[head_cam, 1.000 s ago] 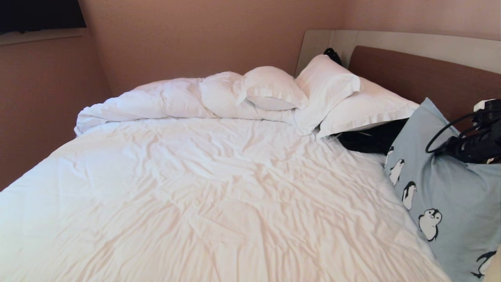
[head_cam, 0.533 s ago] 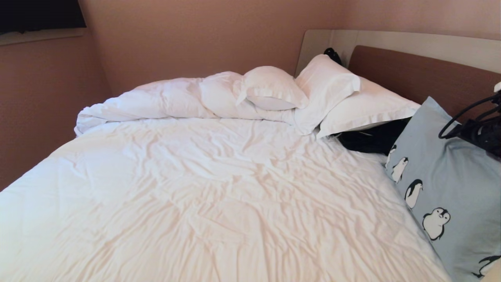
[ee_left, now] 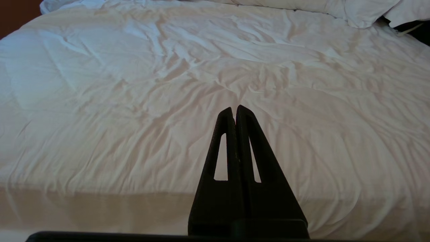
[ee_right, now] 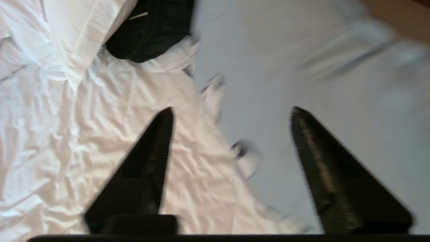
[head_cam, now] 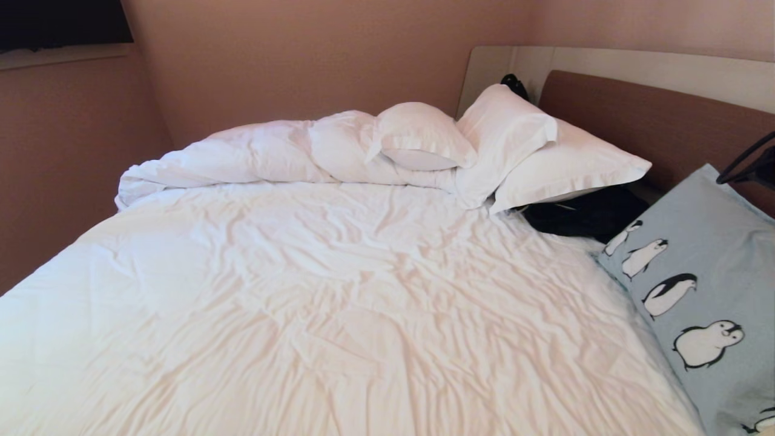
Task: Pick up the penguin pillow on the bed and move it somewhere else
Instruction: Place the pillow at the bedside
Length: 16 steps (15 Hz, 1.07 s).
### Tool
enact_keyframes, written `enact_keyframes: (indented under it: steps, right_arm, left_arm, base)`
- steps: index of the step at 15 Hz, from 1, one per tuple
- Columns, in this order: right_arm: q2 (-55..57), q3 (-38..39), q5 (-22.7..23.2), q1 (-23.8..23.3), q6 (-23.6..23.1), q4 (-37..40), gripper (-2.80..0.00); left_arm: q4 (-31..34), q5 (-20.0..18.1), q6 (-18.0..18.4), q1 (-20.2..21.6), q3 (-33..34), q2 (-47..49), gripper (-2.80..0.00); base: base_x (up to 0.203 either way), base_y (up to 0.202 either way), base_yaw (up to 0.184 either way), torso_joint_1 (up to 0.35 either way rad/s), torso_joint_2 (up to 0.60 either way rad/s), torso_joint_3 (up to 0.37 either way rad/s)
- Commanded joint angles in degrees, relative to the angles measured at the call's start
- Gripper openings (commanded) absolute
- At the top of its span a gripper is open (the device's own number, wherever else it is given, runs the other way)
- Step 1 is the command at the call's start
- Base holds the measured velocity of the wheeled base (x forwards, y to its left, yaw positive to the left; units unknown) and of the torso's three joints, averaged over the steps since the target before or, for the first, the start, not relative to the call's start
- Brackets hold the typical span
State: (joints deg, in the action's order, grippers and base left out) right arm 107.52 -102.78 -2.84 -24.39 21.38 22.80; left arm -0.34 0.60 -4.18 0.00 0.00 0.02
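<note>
The light blue penguin pillow (head_cam: pixel 708 242) lies on the bed (head_cam: pixel 303 290) along its right side, below the brown headboard, penguins facing up. In the right wrist view my right gripper (ee_right: pixel 232 109) hovers open above the pillow (ee_right: pixel 302 84), its fingers apart and empty, one over the white sheet (ee_right: pixel 84 117) and one over the blue fabric. Only a black cable loop (head_cam: pixel 748 160) of that arm shows at the head view's right edge. My left gripper (ee_left: pixel 234 107) is shut and parked over the foot of the bed (ee_left: pixel 134 101).
A black clothing bundle (head_cam: pixel 581 215) sits between the penguin pillow and the white pillows (head_cam: pixel 563 163). A bunched white duvet (head_cam: pixel 242 154) runs along the far side by the wall. The brown headboard (head_cam: pixel 654 121) stands behind the pillows.
The right gripper let go of the pillow's top edge and drew back up and right, almost out of the head view. The pillow dropped from tilted up to lying lower.
</note>
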Motion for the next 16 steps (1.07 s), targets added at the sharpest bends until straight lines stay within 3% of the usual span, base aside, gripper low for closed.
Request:
enact_keyframes:
  steps: [1, 10, 15, 16]
  right_arm:
    - [-4.7, 2.3, 0.1, 0.4, 0.1, 0.1, -2.8]
    - [-2.3, 5.0, -0.8, 2.8, -3.8, 0.3, -2.8]
    - [-5.0, 7.8, -7.2, 3.6, -11.8, 0.2, -2.8]
    - [-5.0, 7.3, -9.0, 5.0, -17.8, 0.2, -2.8]
  left_arm:
    - [0.0, 0.0, 0.0, 0.0, 0.2, 0.0, -2.8]
    - [0.0, 0.0, 0.0, 0.0, 0.2, 0.0, -2.8]
    - [0.0, 0.0, 0.0, 0.0, 0.2, 0.0, -2.8]
    - [0.0, -0.1, 0.0, 0.0, 0.2, 0.0, -2.8]
  base:
    - [0.0, 0.0, 0.0, 0.0, 0.0, 0.0]
    - [0.0, 0.0, 0.0, 0.0, 0.0, 0.0]
    - [0.0, 0.0, 0.0, 0.0, 0.0, 0.0]
    - [0.0, 0.0, 0.0, 0.0, 0.0, 0.0]
